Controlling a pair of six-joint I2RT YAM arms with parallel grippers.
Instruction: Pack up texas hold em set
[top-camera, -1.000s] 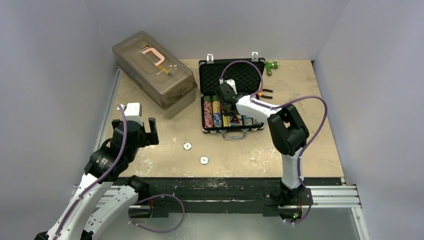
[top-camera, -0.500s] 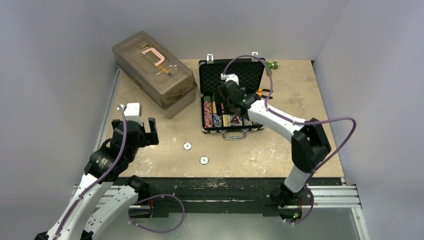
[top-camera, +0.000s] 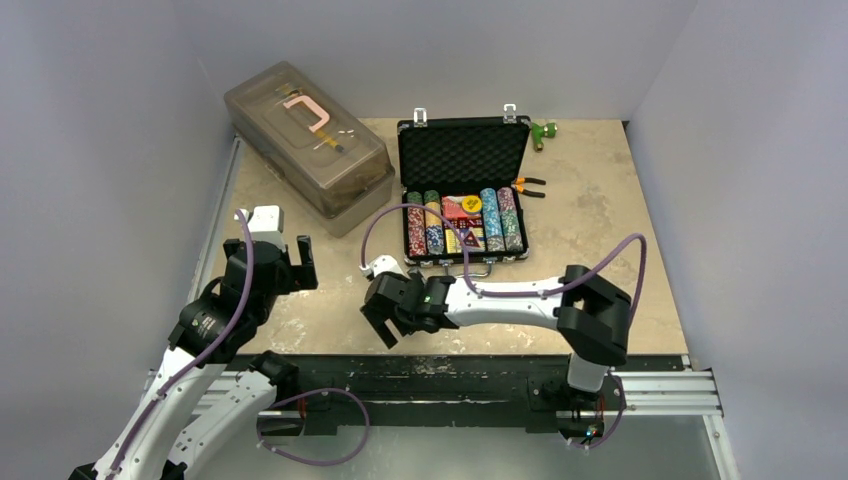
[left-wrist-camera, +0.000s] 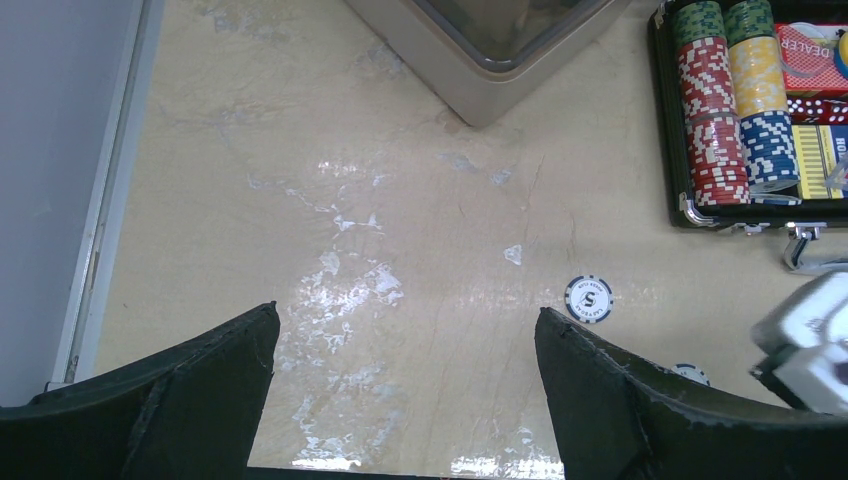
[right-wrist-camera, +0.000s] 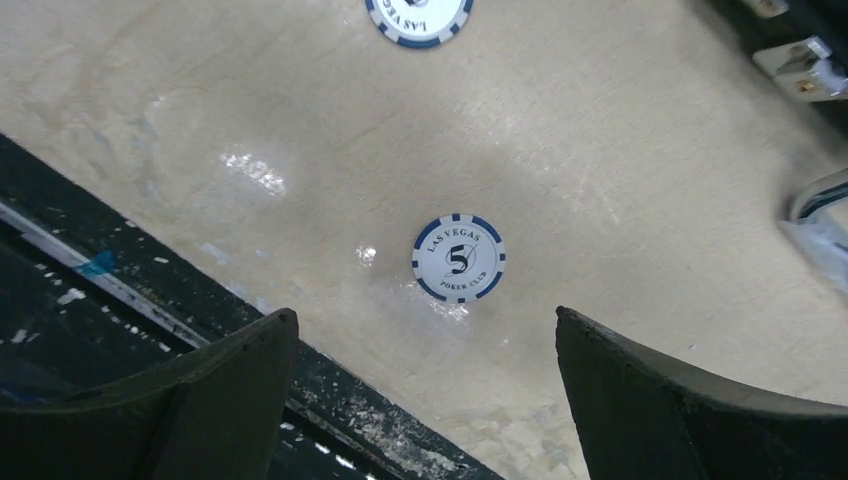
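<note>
- Right wrist: wide-open, empty right gripper (right-wrist-camera: 420, 320) above a blue-and-white "5" poker chip (right-wrist-camera: 459, 258).
- Left wrist: left gripper (left-wrist-camera: 405, 312) equally spread, empty.
- Top external: briefcase (top-camera: 463, 150) open.

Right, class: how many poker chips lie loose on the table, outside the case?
2. One chip lies on the table just below the open right gripper; the other chip lies beyond it, cut by the wrist view's edge. More may be hidden.

The black briefcase (top-camera: 462, 150) lies open at the far middle, lid raised, with multicoloured chip rows (left-wrist-camera: 708, 110) inside. Two blue-edged loose chips (right-wrist-camera: 458, 258) lie flat nearer, to its left.
</note>
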